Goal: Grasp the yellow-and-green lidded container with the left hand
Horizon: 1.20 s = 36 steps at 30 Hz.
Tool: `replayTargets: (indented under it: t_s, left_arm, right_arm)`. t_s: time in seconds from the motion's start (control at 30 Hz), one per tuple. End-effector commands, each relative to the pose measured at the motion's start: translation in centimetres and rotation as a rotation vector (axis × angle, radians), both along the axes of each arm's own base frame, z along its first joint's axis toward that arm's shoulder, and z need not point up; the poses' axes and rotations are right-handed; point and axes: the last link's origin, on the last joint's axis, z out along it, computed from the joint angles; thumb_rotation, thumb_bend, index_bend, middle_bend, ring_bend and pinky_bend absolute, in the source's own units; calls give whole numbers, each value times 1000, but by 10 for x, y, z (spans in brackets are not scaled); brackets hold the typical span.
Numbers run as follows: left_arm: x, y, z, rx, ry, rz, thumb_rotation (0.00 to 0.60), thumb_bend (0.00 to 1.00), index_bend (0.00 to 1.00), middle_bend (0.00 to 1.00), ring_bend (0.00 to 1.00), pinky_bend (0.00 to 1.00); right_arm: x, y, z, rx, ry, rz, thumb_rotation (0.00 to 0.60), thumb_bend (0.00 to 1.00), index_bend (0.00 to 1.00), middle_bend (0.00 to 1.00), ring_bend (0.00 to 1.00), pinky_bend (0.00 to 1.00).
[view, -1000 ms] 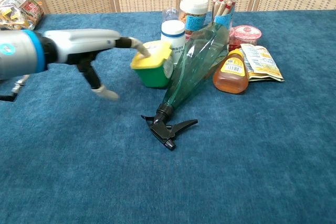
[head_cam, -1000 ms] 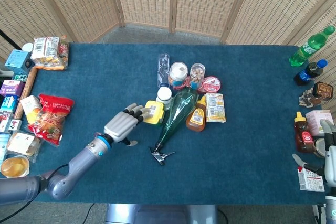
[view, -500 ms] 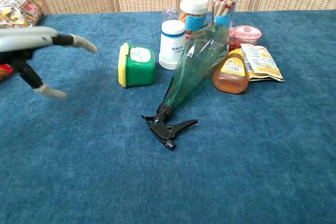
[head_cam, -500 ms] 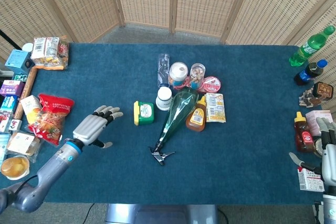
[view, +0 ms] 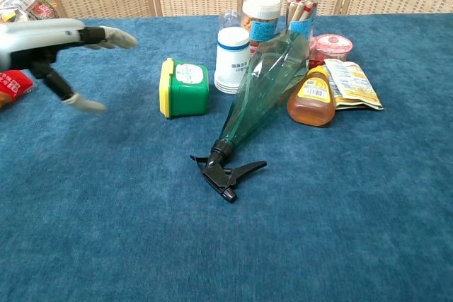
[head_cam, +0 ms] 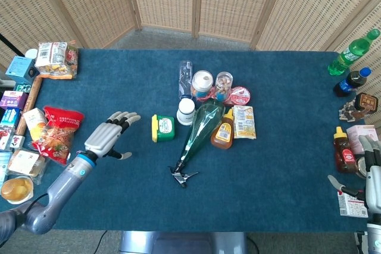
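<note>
The yellow-and-green lidded container (head_cam: 162,128) (view: 185,88) lies on its side on the blue table, its yellow lid facing left. My left hand (head_cam: 110,136) (view: 64,44) hovers to the left of it, a clear gap away, with fingers spread toward the container and thumb hanging below. It holds nothing. My right hand (head_cam: 372,168) shows only partly at the far right edge of the head view, beside the packages there, and how its fingers stand is unclear.
Right of the container stand a white jar (head_cam: 186,111) (view: 233,59) and a green spray bottle (head_cam: 199,132) (view: 262,90) lying with its black trigger toward the front. A honey bottle (head_cam: 223,129), cups and a pouch cluster behind. Snack packs (head_cam: 59,132) line the left edge, bottles (head_cam: 351,55) the right.
A second ago my left hand touched the upright container. The container then tipped onto its side and the hand drew back left. Since then the hand has edged slightly back toward it.
</note>
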Motion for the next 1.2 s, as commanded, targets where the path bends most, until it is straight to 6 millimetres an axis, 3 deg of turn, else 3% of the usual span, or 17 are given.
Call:
replayTargets:
  t_s: [0.03,0.37,0.5,0.57,0.63,0.67,0.8,0.9,1.2]
  left_arm:
    - [11,12,-12,-19,-16,10,600,243,77,19,0,0]
    - [32,34,-49,-59,-43,29,600,244,70,4,0,0]
    - [34,41,-62,-54,-41,43,600,245,133,43,0,0]
    - [36,43,-68,-30,-49,43,600,249,219,99,53,27]
    - [38,43,-72,-2,-65,39,600,270,371,203,258,211]
    - [38,43,-73,11,-66,35,600,293,464,268,387,348]
    - [33,42,-75,49,-50,29,600,356,643,429,588,547]
    - [29,41,-71,52,-75,50,600,388,695,524,642,599]
    - [18,36,-32,95,-214,86,600,401,681,533,644,603]
  right_arm:
    - [-1,2,1,0,-7,-5,513,0,0,80,0,101]
    - [-5,6,3,-1,-36,-25,513,0,0,80,0,122]
    - [-5,8,5,-5,-48,-27,517,0,0,80,0,128]
    - [-5,9,6,-6,-54,-29,513,0,0,80,0,135]
    - [-5,10,7,-6,-57,-30,514,0,0,80,0,143]
    - [-5,10,7,-7,-59,-30,513,0,0,80,0,146]
    - [-3,11,8,-10,-70,-24,514,0,0,80,0,147]
    - [-3,11,7,-6,-75,-21,515,0,0,80,0,146]
    - [-1,6,3,8,-82,-9,513,0,0,81,0,146]
